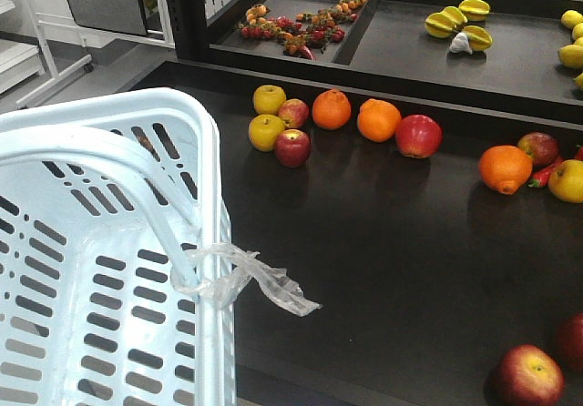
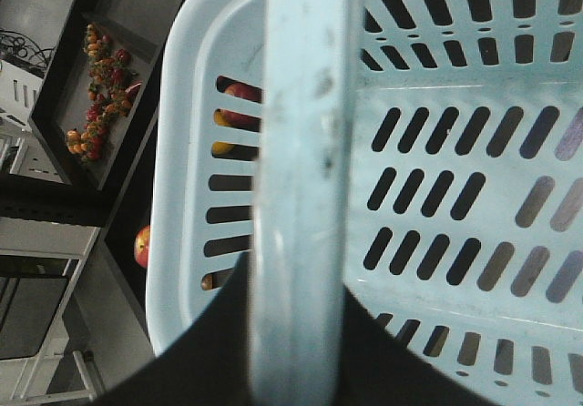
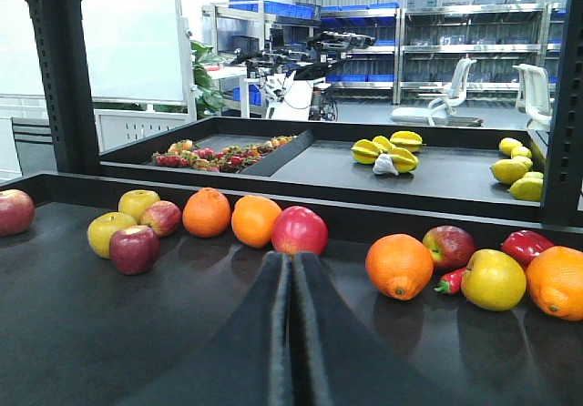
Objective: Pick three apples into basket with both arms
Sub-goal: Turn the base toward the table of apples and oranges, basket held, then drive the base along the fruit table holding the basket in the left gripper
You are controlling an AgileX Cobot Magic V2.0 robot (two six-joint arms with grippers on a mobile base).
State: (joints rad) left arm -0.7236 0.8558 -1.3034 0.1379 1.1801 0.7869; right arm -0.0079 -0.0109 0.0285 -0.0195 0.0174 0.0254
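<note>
The pale blue basket [image 1: 100, 269] fills the left of the front view, with clear film [image 1: 260, 283] tied to its handle [image 1: 137, 183]. My left gripper [image 2: 296, 333] is shut on that handle [image 2: 301, 151], with black fingers [image 2: 219, 333] on both sides of it. My right gripper [image 3: 292, 260] is shut and empty, low over the black table, its tips well short of a red apple [image 3: 299, 230]. A dark maroon apple [image 3: 134, 248] lies to the left, also in the front view [image 1: 292, 147]. More red apples [image 1: 418, 136] [image 1: 528, 376] lie on the table. No gripper shows in the front view.
Oranges [image 1: 332, 109] [image 1: 378, 119] [image 1: 505, 168] and yellow apples [image 1: 266, 132] [image 1: 269, 99] lie among the red ones. A red pepper [image 3: 528, 242] sits at the right. A raised back shelf [image 1: 510, 60] holds starfruit [image 1: 460, 22], lemons and small fruit.
</note>
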